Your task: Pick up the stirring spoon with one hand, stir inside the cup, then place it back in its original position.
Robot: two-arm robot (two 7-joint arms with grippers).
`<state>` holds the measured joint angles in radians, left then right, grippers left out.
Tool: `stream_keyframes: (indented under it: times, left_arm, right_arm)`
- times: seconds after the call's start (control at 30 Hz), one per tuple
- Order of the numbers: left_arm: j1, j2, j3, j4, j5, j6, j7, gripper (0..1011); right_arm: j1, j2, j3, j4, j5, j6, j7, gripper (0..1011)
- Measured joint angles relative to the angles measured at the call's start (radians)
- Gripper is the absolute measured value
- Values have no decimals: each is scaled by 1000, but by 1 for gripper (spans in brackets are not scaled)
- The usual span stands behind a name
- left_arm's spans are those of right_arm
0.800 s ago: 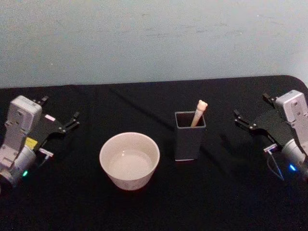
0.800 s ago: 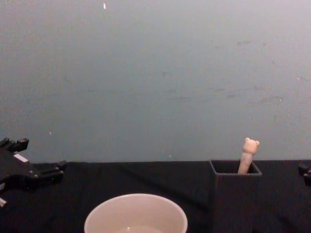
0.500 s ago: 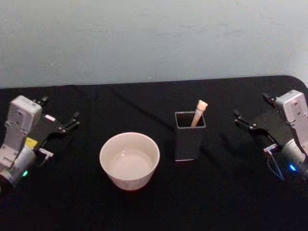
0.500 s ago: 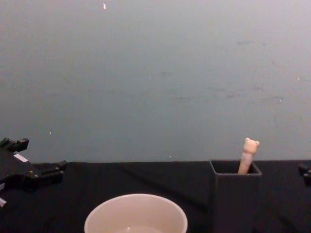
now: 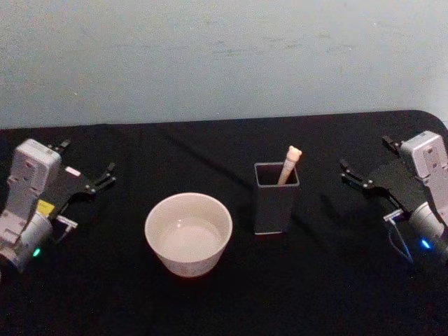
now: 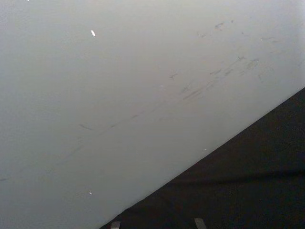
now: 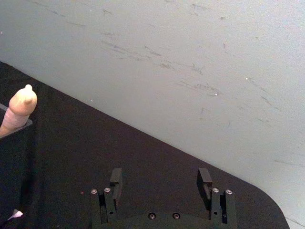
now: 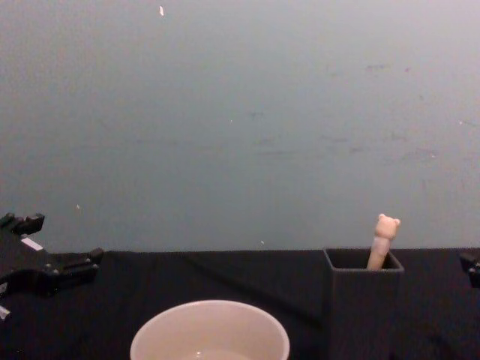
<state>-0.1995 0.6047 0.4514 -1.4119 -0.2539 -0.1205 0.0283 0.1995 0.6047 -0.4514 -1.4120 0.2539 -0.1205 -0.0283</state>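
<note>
a black cloth covers the table [image 5: 210, 143], and a pale blue-grey wall [image 5: 210, 56] with faint scratches stands right behind it. the spoon [image 5: 289, 162] leans in the dark square holder [image 5: 276, 203], just right of the cup [image 5: 188, 233]. the left gripper [image 5: 87, 157] is at the left edge and the right gripper [image 5: 365, 153] at the right edge, both with jaws wide and holding nothing.

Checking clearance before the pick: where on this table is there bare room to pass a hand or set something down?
Bare cloth lies between the left end effector and the cup, between the holder and the right end effector, and along the far strip of the table. The cup-to-holder gap is tightest; the stirring spoon stands in the holder.
</note>
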Motion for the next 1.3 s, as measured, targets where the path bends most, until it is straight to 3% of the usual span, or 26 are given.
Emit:
stream_keyframes:
  times: [0.7, 0.97, 1.13, 1.3]
  left_arm:
    - [0, 0, 0, 0, 0, 0, 0, 1001]
    - [0, 0, 0, 0, 0, 0, 0, 1001]
    - [0, 0, 0, 0, 0, 0, 0, 1001]
    - [0, 0, 0, 0, 0, 0, 0, 1001]
  right_arm:
    - [0, 0, 0, 0, 0, 0, 0, 1003]
    - [-3, -2, 33, -12, 5, 0, 23, 1002]
    - [-44, 26, 77, -68, 58, 5, 73, 1002]
    - [-109, 68, 129, -152, 151, 19, 159, 1002]
